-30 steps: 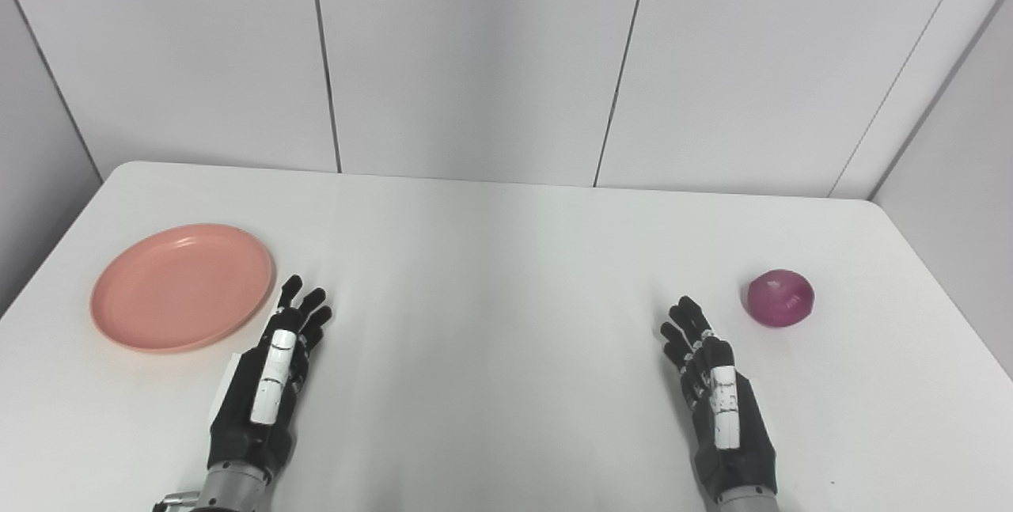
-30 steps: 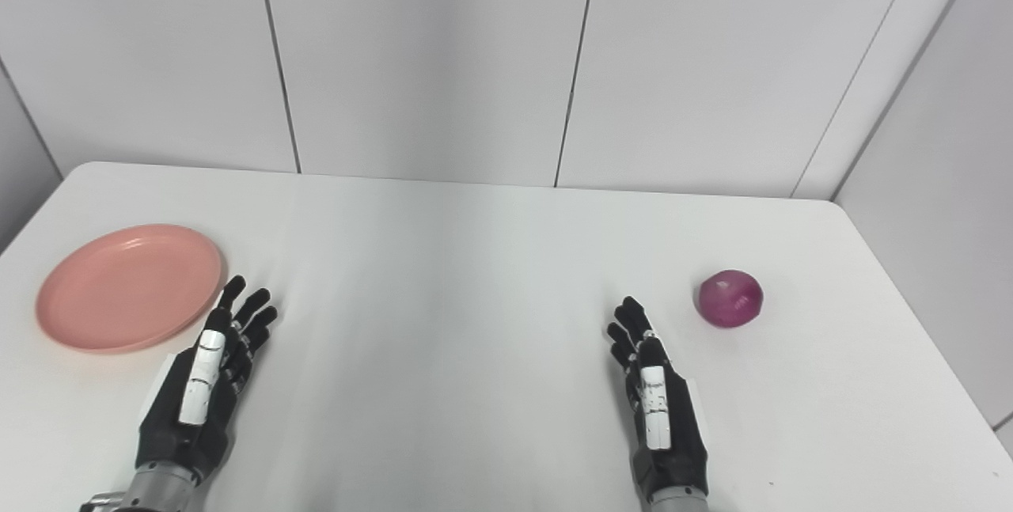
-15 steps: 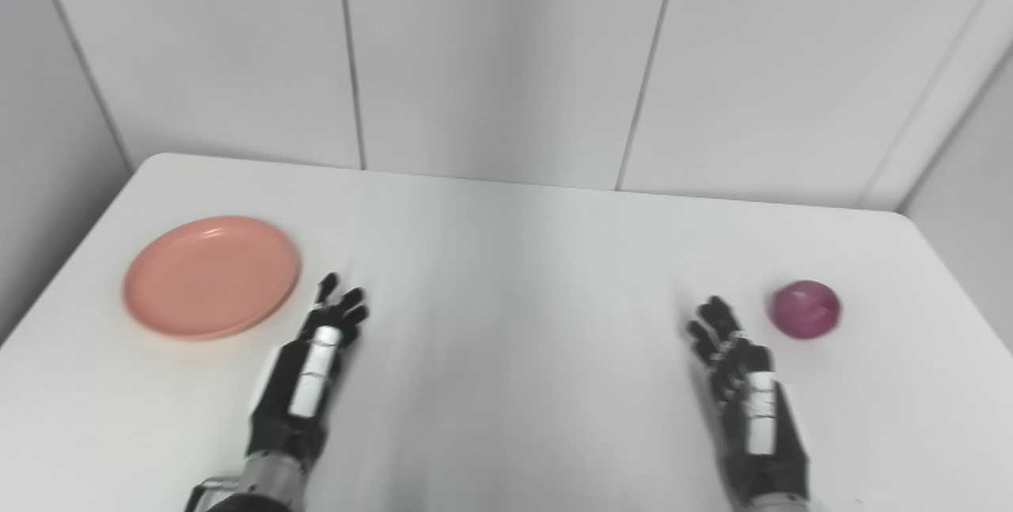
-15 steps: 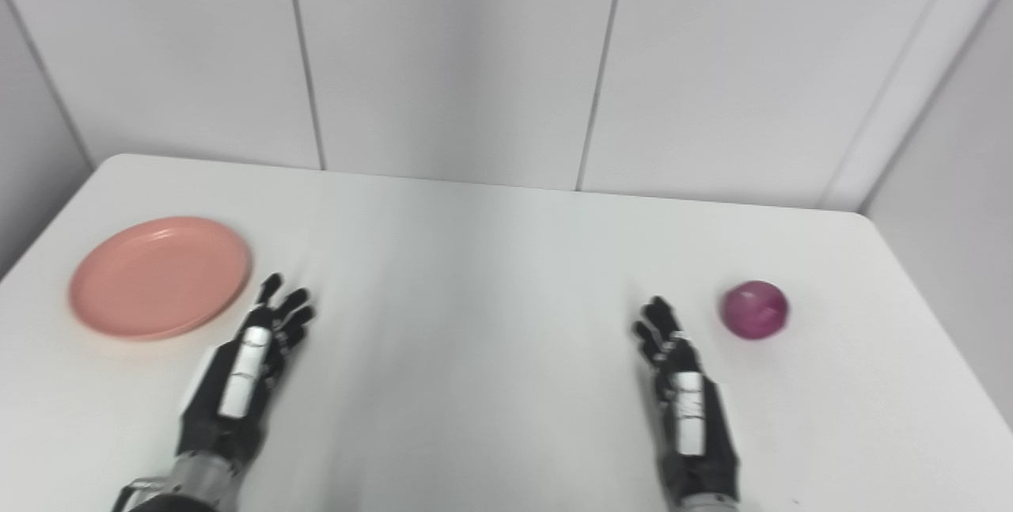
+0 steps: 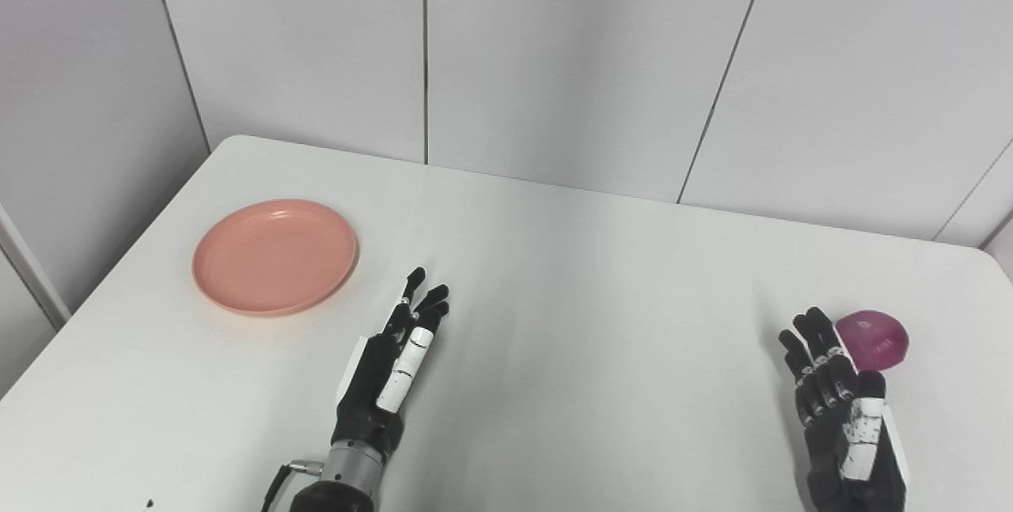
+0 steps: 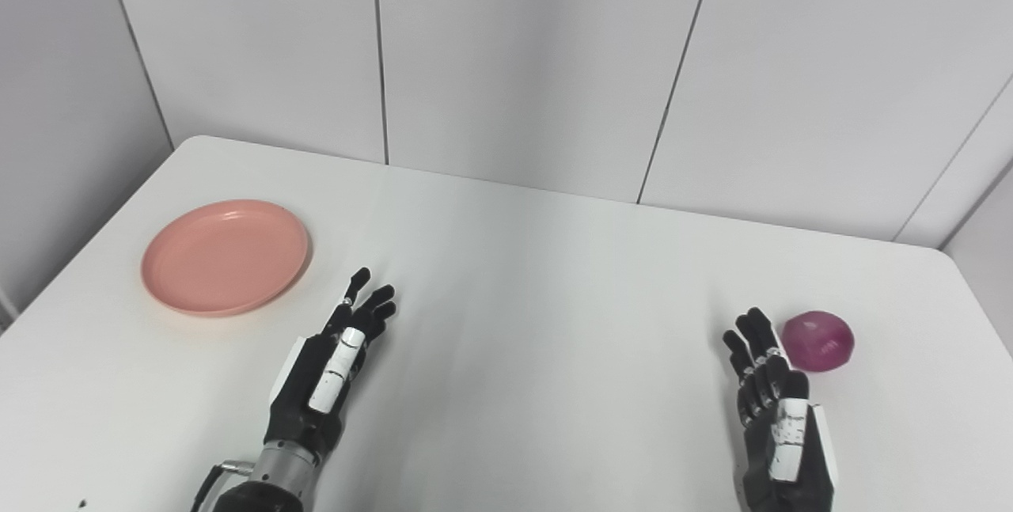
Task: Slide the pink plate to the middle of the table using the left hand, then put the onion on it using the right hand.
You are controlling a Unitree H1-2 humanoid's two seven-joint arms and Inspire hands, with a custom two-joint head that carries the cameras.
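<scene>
Camera motion accounts for most of what has changed: our head has swung toward the left edge of the table (image 5: 554, 259), so the whole picture has shifted, while the things themselves lie where they did a second ago. We see the pink plate (image 5: 275, 256) flat near the far left corner, untouched, and the onion (image 5: 872, 340) close to the right edge. Our left hand (image 5: 392, 358) rests on the worktop toward the near edge, fingers straight and apart, holding nothing, near the plate's right rim but clear of it. Our right hand (image 6: 779, 417) waits toward the near right corner, fingers likewise spread and empty, fingertips just beside the onion without touching it.

We judge that the task has not yet begun: the gaze now favours the plate, which suits the first step. Our left hand needs to reach across to the plate's far or left rim and push it toward the middle.
</scene>
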